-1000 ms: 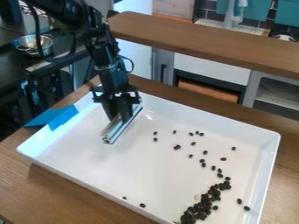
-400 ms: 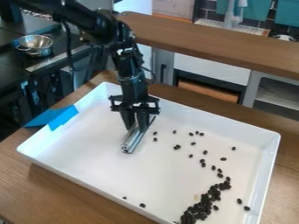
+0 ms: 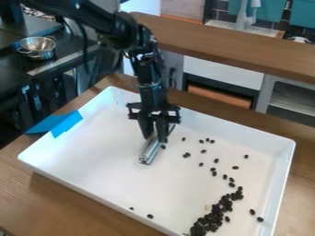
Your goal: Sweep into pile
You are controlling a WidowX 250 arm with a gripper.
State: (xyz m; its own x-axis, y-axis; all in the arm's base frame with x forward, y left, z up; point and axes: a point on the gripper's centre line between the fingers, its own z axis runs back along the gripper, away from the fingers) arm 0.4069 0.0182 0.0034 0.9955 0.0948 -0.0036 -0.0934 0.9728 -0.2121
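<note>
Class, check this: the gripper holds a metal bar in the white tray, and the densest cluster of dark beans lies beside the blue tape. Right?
Wrong place: the camera view shows the densest bean cluster at the lower right of the white tray, away from the blue tape. The gripper does hold the metal bar.

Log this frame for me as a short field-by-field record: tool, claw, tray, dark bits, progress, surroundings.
Tool: silver metal bar, slanting down to the tray floor
Claw: black claw, gripping the bar, left of most loose bits
Tray: white, rimmed tray on a wooden table
Main cluster: dark bean-like bits, a crowded strip toward the near right
Loose bits: scattered bits mid-tray, a few by the near and right sides
Progress: partly gathered, strays outside the cluster
Surroundings: blue tape over the tray's left edge; metal bowl behind
</note>
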